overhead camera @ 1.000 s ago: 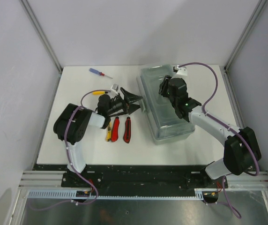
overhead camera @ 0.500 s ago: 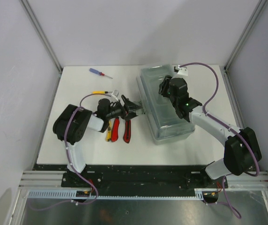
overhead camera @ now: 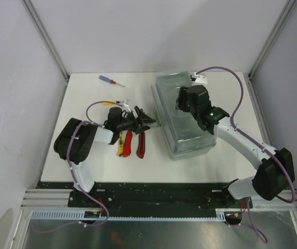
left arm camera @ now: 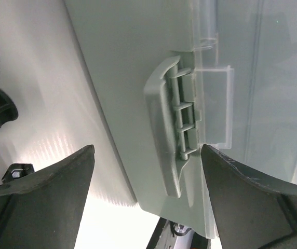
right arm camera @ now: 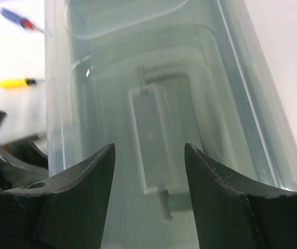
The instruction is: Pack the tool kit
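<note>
Nearest the table's [overhead camera: 86, 166] front edge, red knives [overhead camera: 128, 144] and a yellow knife [overhead camera: 120, 148] are found beside the left arm, with open tabletop towards that edge. Just beyond, the left gripper [overhead camera: 147, 121] is spread wide at the lidded toolbox's [overhead camera: 190, 140] left wall. Only its wrist view shows the latch [left arm camera: 170, 140] between the fingers. The right gripper [overhead camera: 181, 105] is spread, grasping nothing, above the lid, with the moulded handle [right arm camera: 151, 137] framed between. Farthest, a yellow screwdriver [overhead camera: 108, 102] and a blue screwdriver [overhead camera: 106, 79] are seen apart from the box.
</note>
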Robot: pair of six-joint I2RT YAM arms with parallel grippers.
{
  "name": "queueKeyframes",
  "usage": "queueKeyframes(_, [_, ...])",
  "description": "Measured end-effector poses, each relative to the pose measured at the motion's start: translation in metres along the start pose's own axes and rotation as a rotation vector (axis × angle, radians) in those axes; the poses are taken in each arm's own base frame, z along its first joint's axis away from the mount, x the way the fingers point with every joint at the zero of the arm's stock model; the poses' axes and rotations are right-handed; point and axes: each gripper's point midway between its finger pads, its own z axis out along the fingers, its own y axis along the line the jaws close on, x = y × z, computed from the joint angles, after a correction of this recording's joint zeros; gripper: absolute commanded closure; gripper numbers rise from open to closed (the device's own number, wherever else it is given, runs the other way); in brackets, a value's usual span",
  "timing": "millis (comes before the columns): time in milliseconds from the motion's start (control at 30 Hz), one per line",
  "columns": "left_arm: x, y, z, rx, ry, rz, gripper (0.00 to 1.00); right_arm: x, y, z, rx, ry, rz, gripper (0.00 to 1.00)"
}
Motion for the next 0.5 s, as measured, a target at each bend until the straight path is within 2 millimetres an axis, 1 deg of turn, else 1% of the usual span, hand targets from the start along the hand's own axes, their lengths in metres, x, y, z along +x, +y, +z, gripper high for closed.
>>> queueKeyframes(67, [-0.003, -0.005, 0.000, 0.002, -0.003, 0.011, 0.04, 0.001, -0.003, -0.010, 0.025, 0.042, -0.055, 0.22])
queueKeyframes(133, [-0.008, -0.011, 0.001, 0.009, -0.009, 0.028, 0.01, 0.003, -0.005, -0.018, 0.039, 0.076, -0.109, 0.14])
queueKeyframes(200, [-0.014, -0.017, 0.002, 0.013, -0.019, 0.047, 0.01, 0.004, -0.002, -0.026, 0.041, 0.103, -0.166, 0.09])
queueKeyframes(300, [-0.024, -0.029, 0.002, 0.019, -0.038, 0.083, 0.02, 0.009, 0.001, -0.037, 0.051, 0.138, -0.249, 0.07])
queueKeyframes(367, [-0.030, -0.035, 0.002, 0.023, -0.046, 0.102, 0.05, 0.021, -0.002, -0.046, 0.071, 0.184, -0.316, 0.08])
queueKeyframes(433, [-0.033, -0.036, 0.002, 0.022, -0.051, 0.110, 0.08, 0.021, 0.000, -0.049, 0.090, 0.185, -0.350, 0.10])
queueKeyframes(500, [-0.035, -0.033, 0.002, 0.006, -0.053, 0.107, 0.11, 0.021, 0.002, -0.050, 0.115, 0.184, -0.393, 0.12])
